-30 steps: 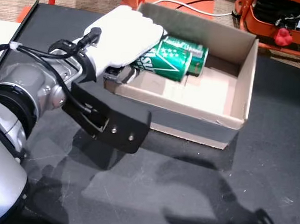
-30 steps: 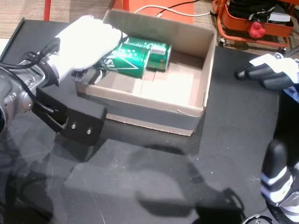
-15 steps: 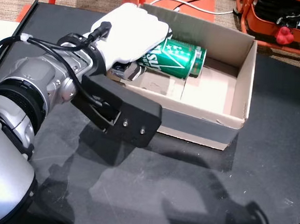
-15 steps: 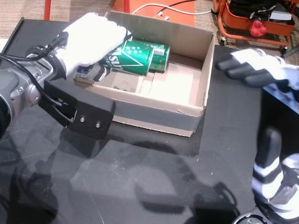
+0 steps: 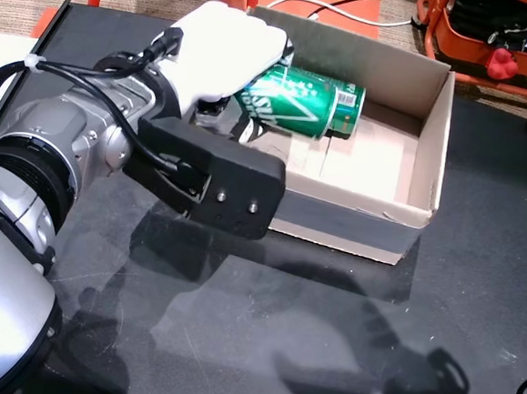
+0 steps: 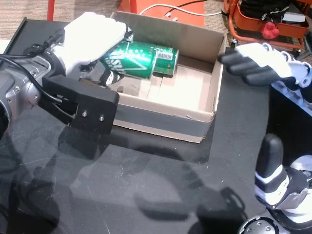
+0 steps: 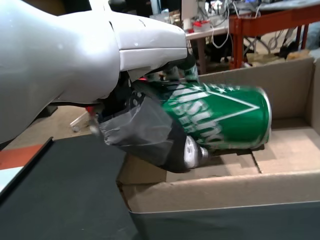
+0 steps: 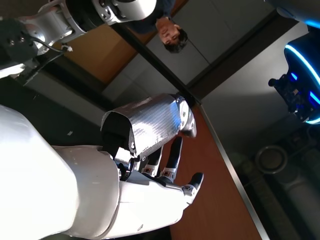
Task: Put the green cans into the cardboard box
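Observation:
The cardboard box [image 5: 423,164] [image 6: 213,83] stands open at the back of the black table. My left hand [image 5: 225,52] [image 6: 92,39] is over the box's left end, shut on a green can [image 5: 289,99] [image 6: 131,56] that lies on its side, tilted. The left wrist view shows this can [image 7: 220,120] in my fingers just above the box floor. A second green can's barcode end [image 5: 346,103] [image 6: 166,61] shows just past it inside the box. My right hand [image 6: 261,66] [image 8: 165,167] hovers open, fingers apart, beside the box's right wall.
An orange cart [image 5: 495,42] [image 6: 263,22] and a white cable [image 5: 328,10] lie beyond the table's far edge. The black bracket on my left forearm [image 5: 210,179] hangs in front of the box's near wall. A person appears at the top of the right wrist view.
My left hand has carried the held can a little further over the box and tipped it. My right hand has moved left, toward the box's right wall.

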Robot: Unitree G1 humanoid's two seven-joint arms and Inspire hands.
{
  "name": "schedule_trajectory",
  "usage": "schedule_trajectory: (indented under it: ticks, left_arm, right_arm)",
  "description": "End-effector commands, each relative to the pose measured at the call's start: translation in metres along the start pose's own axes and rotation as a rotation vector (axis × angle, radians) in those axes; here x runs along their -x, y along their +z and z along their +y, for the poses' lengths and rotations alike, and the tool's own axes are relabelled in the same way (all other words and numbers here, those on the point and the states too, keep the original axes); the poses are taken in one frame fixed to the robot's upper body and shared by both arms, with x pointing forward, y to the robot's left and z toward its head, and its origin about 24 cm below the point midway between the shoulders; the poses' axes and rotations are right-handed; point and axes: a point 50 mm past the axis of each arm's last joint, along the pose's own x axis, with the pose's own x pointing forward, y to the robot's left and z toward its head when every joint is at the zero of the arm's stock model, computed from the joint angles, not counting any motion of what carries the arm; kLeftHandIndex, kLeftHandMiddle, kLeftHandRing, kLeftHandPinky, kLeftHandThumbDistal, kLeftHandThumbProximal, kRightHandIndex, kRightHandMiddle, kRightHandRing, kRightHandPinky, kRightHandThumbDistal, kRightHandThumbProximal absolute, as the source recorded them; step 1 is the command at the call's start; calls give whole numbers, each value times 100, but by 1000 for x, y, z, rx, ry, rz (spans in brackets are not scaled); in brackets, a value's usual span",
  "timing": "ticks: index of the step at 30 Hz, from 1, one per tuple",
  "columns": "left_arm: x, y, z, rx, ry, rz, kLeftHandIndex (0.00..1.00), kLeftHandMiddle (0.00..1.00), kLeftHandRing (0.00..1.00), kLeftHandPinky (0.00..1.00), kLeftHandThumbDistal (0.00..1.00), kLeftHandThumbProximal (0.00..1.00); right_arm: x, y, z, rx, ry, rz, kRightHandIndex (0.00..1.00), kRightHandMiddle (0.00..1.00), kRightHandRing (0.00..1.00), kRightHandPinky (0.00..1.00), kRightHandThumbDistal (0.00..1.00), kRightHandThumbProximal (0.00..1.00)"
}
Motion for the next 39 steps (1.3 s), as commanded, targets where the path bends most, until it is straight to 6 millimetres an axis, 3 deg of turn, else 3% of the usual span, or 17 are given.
schedule_trajectory:
  ticks: [1, 2, 4, 6, 8, 9, 12, 15, 18, 21, 26, 30, 32, 34, 37, 38, 39]
  left_arm:
    - [-2, 1, 5, 1, -28, 5, 72, 85, 89, 88, 97, 33]
    - [-2, 1, 4, -5, -46, 7, 76, 90, 95, 92, 99, 36]
    - [-3, 1, 3, -25, -72, 12, 77, 93, 100, 96, 100, 37]
    - [-3, 1, 2, -62, -90, 15, 93, 99, 100, 99, 100, 40]
    - [-2, 0, 1, -103, -106, 14, 100, 100, 100, 100, 100, 44]
    - [-2, 0, 0, -123, -114, 16, 100, 100, 100, 100, 100, 45]
    - [-3, -1, 1, -153, -126, 24, 100, 100, 100, 100, 100, 47]
    - [-3, -2, 3, -142, -125, 27, 100, 100, 100, 100, 100, 45]
    - [-2, -3, 4, -130, -118, 25, 100, 100, 100, 100, 100, 45]
    - [-2, -4, 5, -134, -116, 26, 100, 100, 100, 100, 100, 46]
    - [-1, -5, 6, -135, -112, 31, 100, 100, 100, 100, 100, 47]
    - [-1, -7, 8, -144, -98, 36, 100, 100, 100, 100, 100, 49]
    - [-1, -9, 12, -128, -84, 40, 100, 100, 100, 99, 100, 45]
    - [-1, -10, 18, -111, -72, 39, 100, 100, 100, 98, 100, 46]
    - [-1, -13, 30, -95, -48, 37, 100, 100, 100, 98, 100, 45]
    - [0, -14, 34, -75, -23, 33, 100, 100, 100, 96, 100, 46]
    - [0, -15, 39, -57, 2, 30, 100, 100, 100, 96, 100, 47]
  right_arm:
    - [1, 1, 0, 20, -5, -6, 59, 64, 68, 96, 45, 76]
    - [2, 1, -1, 20, 1, -5, 60, 64, 68, 96, 44, 75]
    - [3, 2, -1, 33, -7, 1, 59, 63, 67, 96, 50, 73]
    - [4, 1, -1, 12, -10, -4, 64, 64, 67, 97, 51, 66]
    - [2, 1, 0, 16, -12, -2, 60, 61, 65, 93, 51, 73]
    - [1, 1, 1, 18, -7, -11, 61, 63, 67, 95, 44, 73]
    - [0, 0, 1, 16, -12, -21, 60, 63, 67, 95, 51, 66]
    - [3, -2, 0, 23, -26, -20, 59, 63, 66, 92, 57, 74]
    - [4, -2, 1, 25, -30, -20, 61, 64, 66, 92, 58, 69]
    - [4, -1, 1, 43, -41, -22, 58, 62, 63, 91, 48, 62]
    - [6, -1, 3, 41, -63, -12, 54, 63, 65, 96, 48, 63]
    - [6, -3, 2, 15, -55, -9, 55, 62, 64, 91, 45, 54]
    - [5, -5, 2, 15, -57, -12, 55, 62, 65, 91, 44, 57]
    - [6, -6, 1, 47, -55, -2, 54, 61, 64, 91, 52, 67]
    - [7, -8, 2, 47, -56, 14, 55, 61, 65, 82, 66, 67]
    - [6, -9, 3, 34, -59, 20, 56, 60, 64, 73, 70, 63]
    - [6, -9, 3, 46, -70, 23, 55, 59, 63, 72, 66, 69]
